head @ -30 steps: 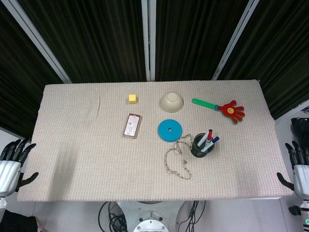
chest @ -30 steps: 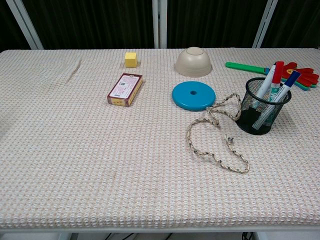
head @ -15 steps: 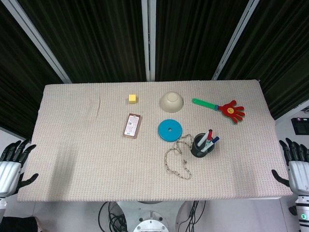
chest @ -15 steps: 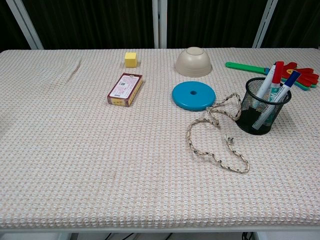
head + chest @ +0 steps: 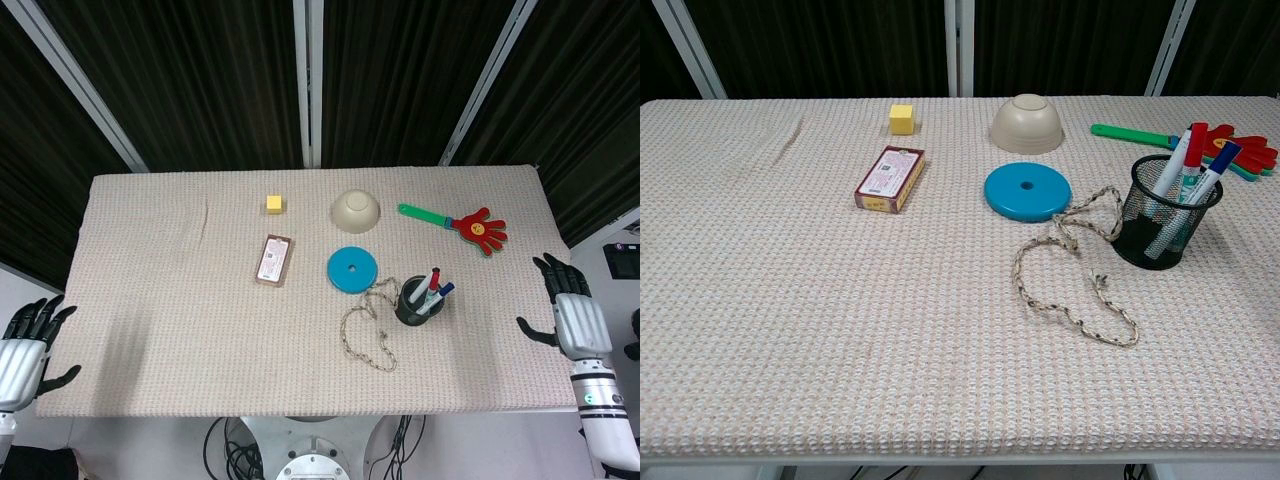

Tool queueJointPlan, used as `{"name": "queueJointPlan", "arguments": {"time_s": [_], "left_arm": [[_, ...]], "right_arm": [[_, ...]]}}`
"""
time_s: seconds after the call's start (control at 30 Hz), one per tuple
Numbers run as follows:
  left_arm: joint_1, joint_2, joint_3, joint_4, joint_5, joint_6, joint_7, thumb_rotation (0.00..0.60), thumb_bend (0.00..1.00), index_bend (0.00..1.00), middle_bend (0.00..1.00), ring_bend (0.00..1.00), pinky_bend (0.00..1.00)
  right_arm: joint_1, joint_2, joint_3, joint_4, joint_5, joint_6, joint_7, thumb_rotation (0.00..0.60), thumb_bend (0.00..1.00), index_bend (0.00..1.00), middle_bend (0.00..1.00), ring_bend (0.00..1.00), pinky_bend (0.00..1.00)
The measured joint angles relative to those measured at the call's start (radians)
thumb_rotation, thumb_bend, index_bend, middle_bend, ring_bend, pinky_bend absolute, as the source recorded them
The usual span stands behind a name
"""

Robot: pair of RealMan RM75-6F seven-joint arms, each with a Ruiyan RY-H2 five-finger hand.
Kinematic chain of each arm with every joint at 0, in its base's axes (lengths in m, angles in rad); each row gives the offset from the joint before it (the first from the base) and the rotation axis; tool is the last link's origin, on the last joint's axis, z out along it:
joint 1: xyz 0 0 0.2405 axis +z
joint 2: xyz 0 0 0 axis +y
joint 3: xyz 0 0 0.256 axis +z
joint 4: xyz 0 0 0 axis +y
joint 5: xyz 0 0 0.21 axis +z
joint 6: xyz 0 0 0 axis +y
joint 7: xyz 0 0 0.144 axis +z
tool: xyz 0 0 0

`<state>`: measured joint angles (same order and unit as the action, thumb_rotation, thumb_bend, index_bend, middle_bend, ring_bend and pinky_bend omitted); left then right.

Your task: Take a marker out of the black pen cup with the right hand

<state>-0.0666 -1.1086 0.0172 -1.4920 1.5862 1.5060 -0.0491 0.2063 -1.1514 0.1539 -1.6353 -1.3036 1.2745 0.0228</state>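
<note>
Black pen cup (image 5: 419,303) standing upright on the table (image 5: 150,300), right of centre, with several markers (image 5: 1188,160) leaning inside it; a looped cord (image 5: 1070,270) lies touching its left side. Right robot hand (image 5: 572,318) at the table's right edge, fingers spread apart, holding nothing, well apart from the cup. Left robot hand (image 5: 22,345) beyond the near left corner, fingers likewise spread and empty. Blue disc (image 5: 351,268) just behind the cord.

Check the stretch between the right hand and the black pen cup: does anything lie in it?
No. In the head view only bare tablecloth separates the right hand, open at the table's edge, from the black pen cup. The chest view does not show the hand.
</note>
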Motion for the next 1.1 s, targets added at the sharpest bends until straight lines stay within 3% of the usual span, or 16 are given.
{"name": "queueJointPlan", "arguments": {"time_s": [0.27,0.63,1.1], "left_arm": [[-0.002,-0.008,-0.001,0.013,-0.007,-0.007,-0.013,0.6,0.16,0.15,0.03,0.0,0.09],[0.001,-0.009,-0.001,0.036,-0.014,-0.008,-0.045,0.6,0.16,0.15,0.03,0.0,0.09],[0.003,0.001,-0.007,0.04,-0.032,-0.012,-0.064,0.6,0.16,0.15,0.03,0.0,0.09]], "right_arm": [[0.113,0.045,0.058,-0.151,0.209,-0.162,-0.149,0.6,0.2,0.3,0.01,0.0,0.0],[0.294,0.083,0.084,-0.273,0.514,-0.255,-0.422,0.6,0.23,0.35,0.0,0.0,0.0],[0.365,-0.019,0.057,-0.204,0.54,-0.258,-0.417,0.6,0.29,0.4,0.01,0.0,0.0]]}}
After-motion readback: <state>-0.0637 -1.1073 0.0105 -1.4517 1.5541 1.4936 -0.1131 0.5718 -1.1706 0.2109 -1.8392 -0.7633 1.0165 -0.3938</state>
